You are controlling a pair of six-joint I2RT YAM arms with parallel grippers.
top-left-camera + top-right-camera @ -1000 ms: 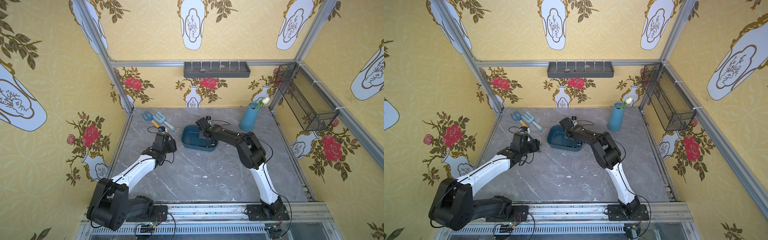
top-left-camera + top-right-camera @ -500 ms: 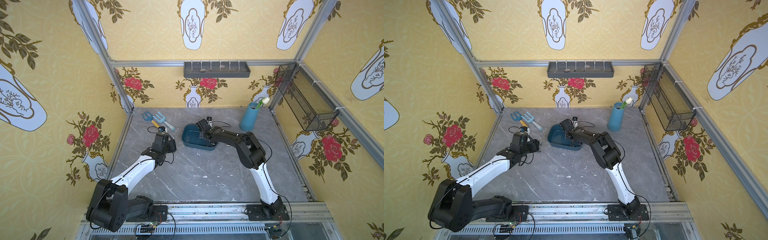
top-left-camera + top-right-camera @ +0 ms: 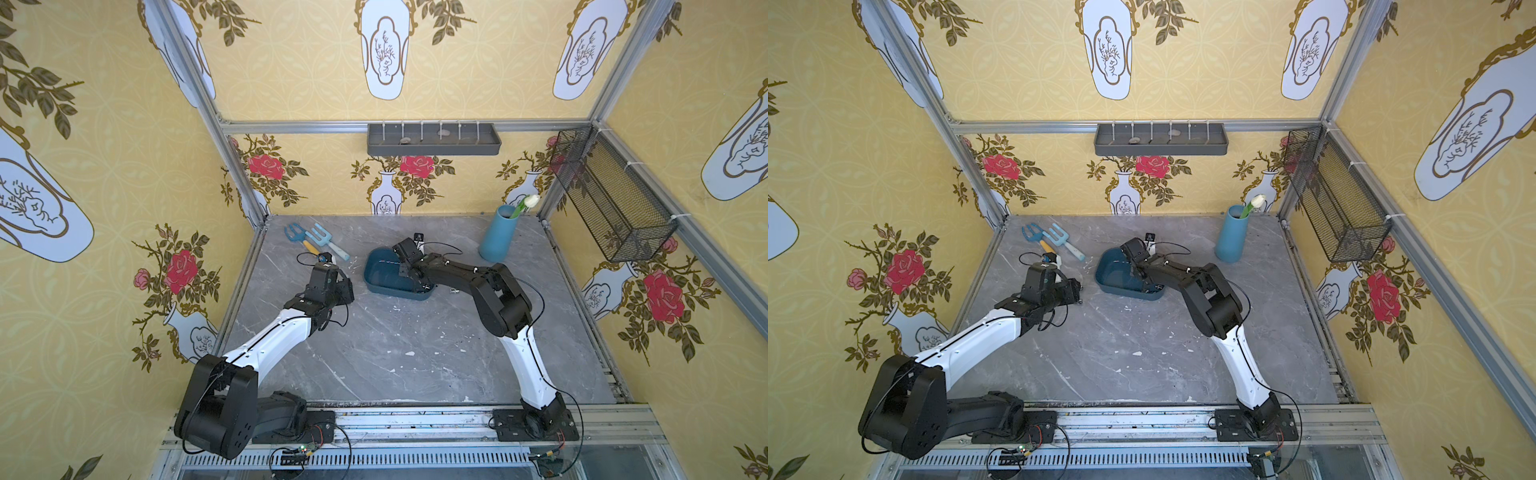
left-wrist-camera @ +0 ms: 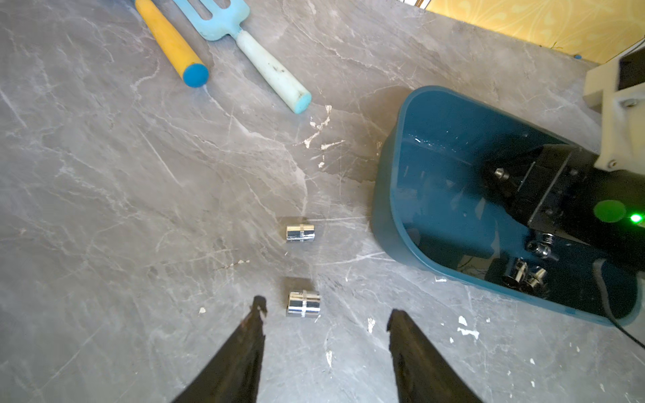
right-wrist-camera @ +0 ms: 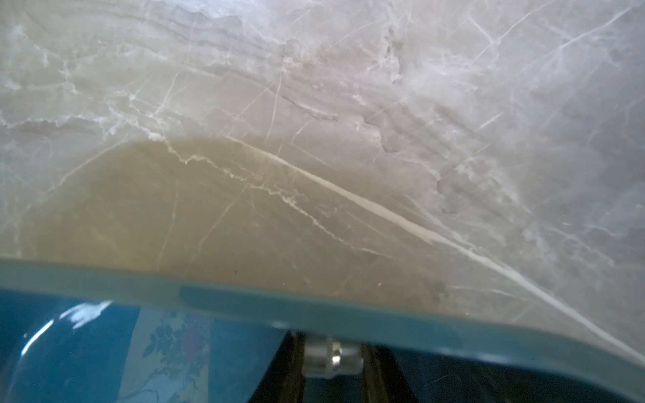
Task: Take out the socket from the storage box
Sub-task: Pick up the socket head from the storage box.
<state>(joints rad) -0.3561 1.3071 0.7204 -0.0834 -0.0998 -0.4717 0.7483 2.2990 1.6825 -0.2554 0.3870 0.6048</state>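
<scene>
The storage box (image 3: 384,280) (image 3: 1115,280), a dark teal tub, sits mid-table in both top views. My right gripper (image 3: 406,272) (image 3: 1138,272) reaches down into it. In the right wrist view a silver socket (image 5: 331,356) sits between the two black fingers, just inside the box wall (image 5: 244,303), and the jaws are shut on it. More sockets (image 4: 520,275) lie in the box's near corner. My left gripper (image 4: 327,308) stands open above the table. One socket (image 4: 303,303) lies by its fingertip and another socket (image 4: 300,233) lies further ahead, both outside the box.
Two toy garden forks (image 3: 316,243) lie at the back left. A blue vase with a tulip (image 3: 496,235) stands at the back right. A grey tray (image 3: 432,139) hangs on the back wall and a black mesh basket (image 3: 611,195) on the right wall.
The right gripper's jaws have closed on a socket inside the box. The box has barely shifted. The left arm has barely moved.
</scene>
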